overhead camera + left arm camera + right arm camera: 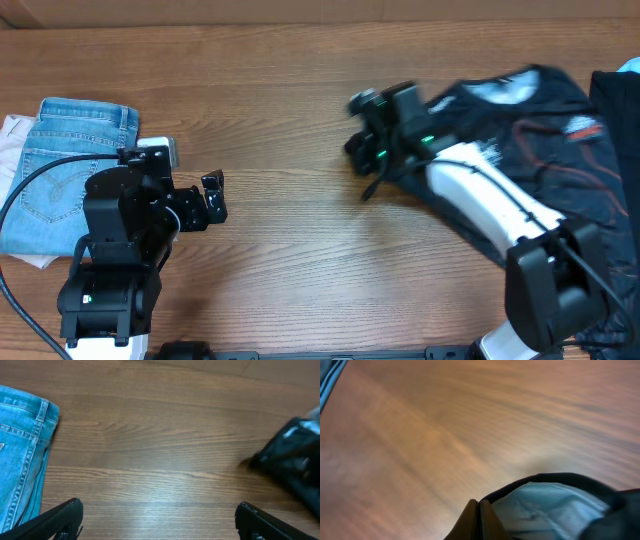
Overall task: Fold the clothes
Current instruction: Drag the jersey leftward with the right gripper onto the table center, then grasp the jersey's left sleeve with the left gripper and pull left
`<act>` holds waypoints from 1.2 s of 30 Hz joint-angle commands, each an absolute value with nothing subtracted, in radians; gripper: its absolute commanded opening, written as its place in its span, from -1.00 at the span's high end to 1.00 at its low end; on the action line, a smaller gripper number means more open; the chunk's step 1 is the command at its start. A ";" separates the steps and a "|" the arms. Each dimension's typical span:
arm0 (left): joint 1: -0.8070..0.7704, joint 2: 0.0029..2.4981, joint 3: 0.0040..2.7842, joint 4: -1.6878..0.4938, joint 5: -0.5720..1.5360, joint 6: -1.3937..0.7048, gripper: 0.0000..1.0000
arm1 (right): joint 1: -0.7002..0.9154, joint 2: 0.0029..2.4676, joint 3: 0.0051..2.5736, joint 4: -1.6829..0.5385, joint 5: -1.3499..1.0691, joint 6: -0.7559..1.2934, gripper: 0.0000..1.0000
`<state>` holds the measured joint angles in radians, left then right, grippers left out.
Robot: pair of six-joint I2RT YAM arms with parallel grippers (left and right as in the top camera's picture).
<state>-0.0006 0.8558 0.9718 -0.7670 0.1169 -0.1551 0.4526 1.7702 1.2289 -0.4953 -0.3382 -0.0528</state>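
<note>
The clothes, a black jersey [560, 130] with thin orange lines and white marks, lie crumpled at the table's right side. My right gripper [365, 150] sits at their left edge, blurred. In the right wrist view its fingers [479, 510] are pressed together on the jersey's black hem [550, 478], with the pale inner side [555, 505] showing behind. My left gripper [212, 195] hovers over bare wood left of centre. Its fingertips stand wide apart with nothing between them [159, 520]. A blurred black mass of the clothes [295, 455] shows at the right in the left wrist view.
Folded light-blue jeans [60, 170] lie at the far left on a white cloth [12, 135], just left of my left arm; they also show as denim jeans [20, 460] in the left wrist view. Bare wooden tabletop [290, 130] spans the middle.
</note>
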 commanded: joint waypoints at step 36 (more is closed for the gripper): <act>-0.439 1.681 0.998 -0.289 0.340 -0.273 -0.99 | -0.192 1.265 1.284 -0.857 -0.158 0.136 -0.50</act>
<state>-0.4255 1.6176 0.9813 -0.3264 0.3283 -0.2062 -0.1898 1.2888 1.2697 -0.8593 -0.1593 0.1276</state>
